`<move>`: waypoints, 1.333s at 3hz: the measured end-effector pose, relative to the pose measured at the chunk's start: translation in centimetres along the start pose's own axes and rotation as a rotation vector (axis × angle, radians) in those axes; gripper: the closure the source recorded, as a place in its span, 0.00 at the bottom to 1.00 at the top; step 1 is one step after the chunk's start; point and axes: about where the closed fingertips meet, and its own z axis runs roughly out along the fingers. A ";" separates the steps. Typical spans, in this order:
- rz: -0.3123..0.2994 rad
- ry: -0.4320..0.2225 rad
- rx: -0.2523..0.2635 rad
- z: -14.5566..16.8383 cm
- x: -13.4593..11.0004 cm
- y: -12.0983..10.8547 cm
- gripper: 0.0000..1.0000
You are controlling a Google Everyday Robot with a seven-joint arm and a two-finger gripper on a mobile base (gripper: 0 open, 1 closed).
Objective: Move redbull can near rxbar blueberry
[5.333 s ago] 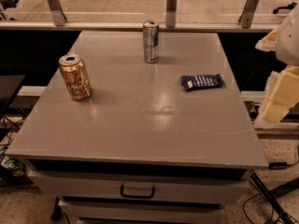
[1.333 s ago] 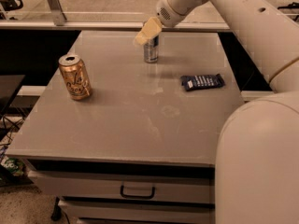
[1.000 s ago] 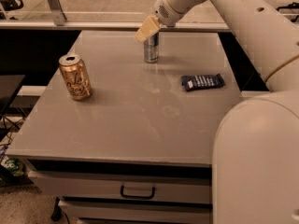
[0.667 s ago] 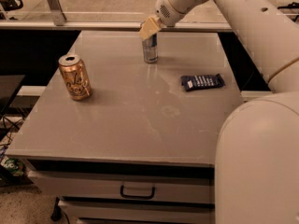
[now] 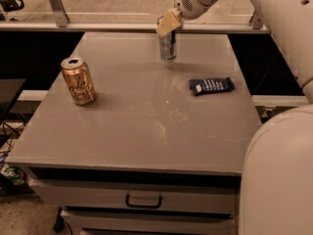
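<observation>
The redbull can (image 5: 167, 49), slim and silver with blue panels, is upright at the back middle of the grey table (image 5: 146, 131). My gripper (image 5: 167, 24) comes down from the upper right and is shut on the can's top; one cream finger (image 5: 165, 23) covers the rim. The can's base is at or just above the tabletop. The rxbar blueberry (image 5: 211, 85), a flat dark navy wrapper with white lettering, lies on the table to the right and nearer the front than the can, about a can's height away.
A wider gold can (image 5: 78, 81) stands upright at the table's left. My white arm and body (image 5: 279, 175) fill the right side. A rail with posts (image 5: 56, 6) runs behind the table. A drawer with a handle (image 5: 144, 201) is under the front edge.
My arm came in from the right and closed on the redbull can's top. The can has since shifted a little to the right with the gripper. The gold can and the bar have not moved.
</observation>
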 end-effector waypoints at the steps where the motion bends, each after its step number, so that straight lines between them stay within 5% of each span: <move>1: 0.024 0.016 0.025 -2.9 1.7 -1.1 1.00; 4: 0.171 0.037 0.015 -5.8 8.9 -3.9 1.00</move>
